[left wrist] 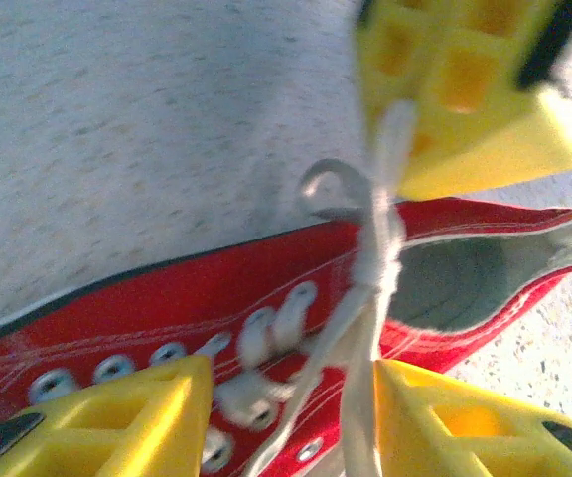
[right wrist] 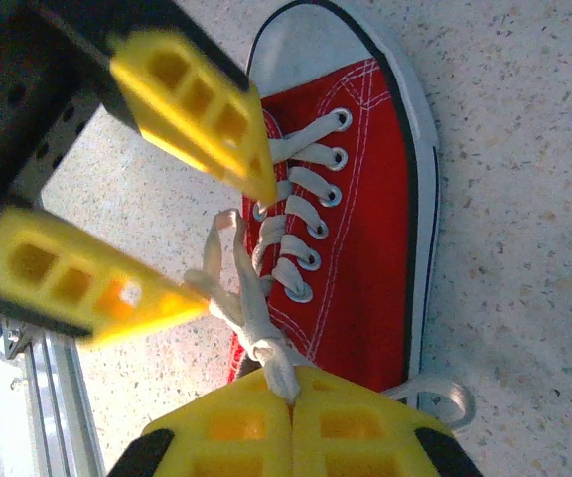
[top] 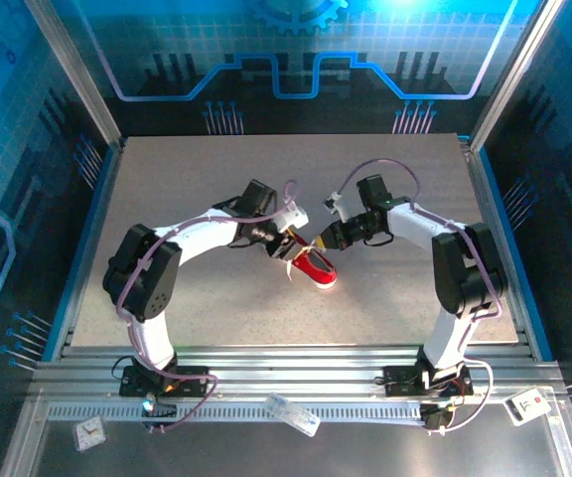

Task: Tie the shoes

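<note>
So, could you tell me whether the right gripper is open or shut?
Shut. The right gripper has its yellow fingers pressed together on the white lace rising from the red canvas sneaker.

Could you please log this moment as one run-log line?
right fingers: shut on lace | left fingers: open around lace | sneaker: on table

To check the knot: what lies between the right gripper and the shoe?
In the right wrist view, twisted white lace runs from the shut right gripper to the eyelets of the shoe.
</note>
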Available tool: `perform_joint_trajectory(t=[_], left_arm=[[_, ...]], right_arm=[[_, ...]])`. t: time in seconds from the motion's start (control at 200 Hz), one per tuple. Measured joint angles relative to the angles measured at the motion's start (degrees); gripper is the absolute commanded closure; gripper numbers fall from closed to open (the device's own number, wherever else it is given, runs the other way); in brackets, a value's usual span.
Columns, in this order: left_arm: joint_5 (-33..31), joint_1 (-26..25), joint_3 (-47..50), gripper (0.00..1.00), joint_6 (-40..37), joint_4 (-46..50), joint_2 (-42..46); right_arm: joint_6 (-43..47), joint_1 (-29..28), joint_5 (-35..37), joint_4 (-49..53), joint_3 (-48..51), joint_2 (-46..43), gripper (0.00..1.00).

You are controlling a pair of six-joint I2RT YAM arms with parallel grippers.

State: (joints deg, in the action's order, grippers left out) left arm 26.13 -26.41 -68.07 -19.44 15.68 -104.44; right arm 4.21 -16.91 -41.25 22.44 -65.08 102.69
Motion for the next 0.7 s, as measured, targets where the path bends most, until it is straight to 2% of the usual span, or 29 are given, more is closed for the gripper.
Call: perform_joint_trajectory(t=[0.15, 0.36, 0.525, 0.7], left_arm=[[-3.1, 3.2, 0.2, 0.54, 13.1, -2.0, 1.0], [-9.8, 3.0, -1.7, 0.54, 28.3, -1.4, -2.1], [-13.8, 3.1, -3.2, 0.54, 34.3, -0.5, -5.7], [-14.1, 3.4, -3.4, 0.55, 37.1, -0.6, -5.7]], right_arm=[[-0.4, 0.0, 0.1, -0.2, 0.3, 0.0, 1.00], [-0.4, -0.1, 1.3, 0.6, 0.1, 0.0, 1.00], [-0.4, 0.0, 3.7, 2.9, -2.2, 0.0, 1.00], [-0.2, 0.2, 5.6, 5.2, -4.0, 0.0, 1.00]])
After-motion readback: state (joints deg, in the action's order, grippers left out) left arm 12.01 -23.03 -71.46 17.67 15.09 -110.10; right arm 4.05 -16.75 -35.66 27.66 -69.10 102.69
